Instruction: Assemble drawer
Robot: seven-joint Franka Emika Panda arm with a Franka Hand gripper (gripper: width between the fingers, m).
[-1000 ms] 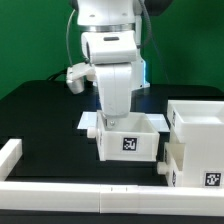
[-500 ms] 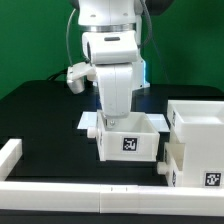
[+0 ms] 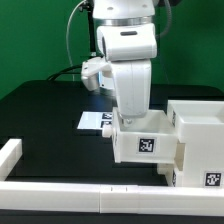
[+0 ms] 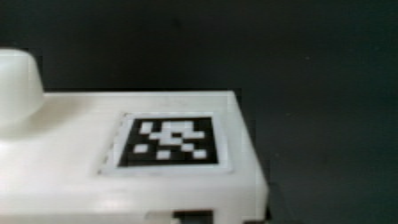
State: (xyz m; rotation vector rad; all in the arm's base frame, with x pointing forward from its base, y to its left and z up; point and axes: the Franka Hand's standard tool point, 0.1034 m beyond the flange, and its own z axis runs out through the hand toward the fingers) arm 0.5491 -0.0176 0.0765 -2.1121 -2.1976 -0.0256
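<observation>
Two drawer parts show: one tray (image 3: 146, 143) under the arm, touching the big shell (image 3: 200, 128) on the exterior view's right; a long low rail lies nearer, cut off by the frame edge. One marker board (image 3: 93, 121) lies behind, partly hidden. The gripper (image 3: 131, 116) is buried in the tray; it is nearly closed. The wrist view is blurred, showing one tag (image 4: 175, 142)

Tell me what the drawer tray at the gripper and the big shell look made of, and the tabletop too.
The drawer tray looks like matte white plastic: even colour, soft rounded edges, no grain. Its square tag looks printed, black on white. The shell has the same dull white surface, probably the same plastic. The tabletop is flat black with no glare; whether it is a mat or a painted board I cannot tell.
</observation>
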